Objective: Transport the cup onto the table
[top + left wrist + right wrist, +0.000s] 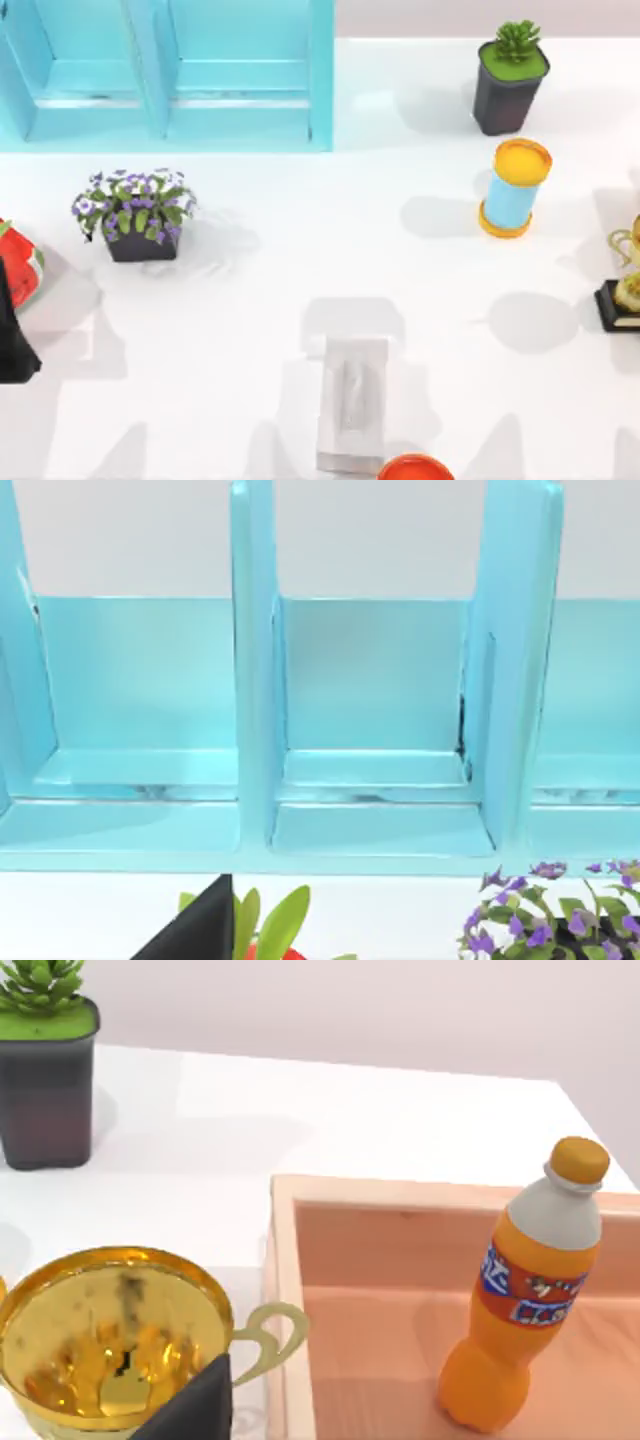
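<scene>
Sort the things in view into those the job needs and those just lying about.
Job: table.
Lying about: cabinet, succulent pot, flower pot, yellow-capped cylinder, tissue box, trophy, soda bottle, wooden tray.

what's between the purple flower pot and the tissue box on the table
Nothing: in the top view only bare white table lies between the purple flower pot and the tissue box.

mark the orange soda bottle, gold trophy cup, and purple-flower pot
Orange plastic soda bottle (520, 1305), right wrist view, on its label.
Shiny gold trophy cup (105, 1335), right wrist view, inside the bowl.
Dark square pot of purple flowers (135, 205), top view, on the blooms.
</scene>
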{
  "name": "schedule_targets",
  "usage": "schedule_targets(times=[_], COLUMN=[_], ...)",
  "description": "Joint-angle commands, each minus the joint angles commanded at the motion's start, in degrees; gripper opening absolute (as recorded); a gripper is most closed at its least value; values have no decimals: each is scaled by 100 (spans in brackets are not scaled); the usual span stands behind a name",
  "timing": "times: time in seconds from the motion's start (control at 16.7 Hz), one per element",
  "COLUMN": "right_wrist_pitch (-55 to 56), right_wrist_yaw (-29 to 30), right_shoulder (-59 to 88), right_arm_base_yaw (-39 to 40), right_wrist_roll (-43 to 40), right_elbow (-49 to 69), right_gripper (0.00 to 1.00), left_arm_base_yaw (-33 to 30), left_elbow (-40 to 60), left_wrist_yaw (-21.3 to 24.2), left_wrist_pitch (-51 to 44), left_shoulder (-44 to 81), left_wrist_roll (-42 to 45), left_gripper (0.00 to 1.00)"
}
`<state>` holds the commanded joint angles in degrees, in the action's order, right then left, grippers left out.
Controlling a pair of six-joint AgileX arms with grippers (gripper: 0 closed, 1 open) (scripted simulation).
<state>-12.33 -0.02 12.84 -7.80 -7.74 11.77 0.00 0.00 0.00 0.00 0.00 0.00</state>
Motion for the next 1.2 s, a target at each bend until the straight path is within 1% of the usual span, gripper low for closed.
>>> schedule_targets(times=[0.18,0.48,0.72,0.96,1.2], right_wrist_pitch=[-1272,-3531,-4960,-5812,-5968], right_wrist_yaw=[-9,-3,2,-16,-24], right_shoulder=[1441,4424,6323,7306,7464], right_arm_base_yaw=[-676,-1883,-2712,-3229,-3329], right_wrist_roll=[-716,-2012,-2890,-3447,-3560], right_elbow=[1126,3203,4650,5590,5777], right_gripper=[100,100,100,100,100], left_arm_base_yaw=[0,0,0,0,0], left_elbow=[0,0,0,0,0], left_wrist_yaw=[0,0,0,0,0], left_wrist_pitch=[0,0,0,0,0], left_shoulder=[0,0,0,0,0], left_wrist_roll=[0,0,0,0,0], left_gripper=[100,100,100,100,100])
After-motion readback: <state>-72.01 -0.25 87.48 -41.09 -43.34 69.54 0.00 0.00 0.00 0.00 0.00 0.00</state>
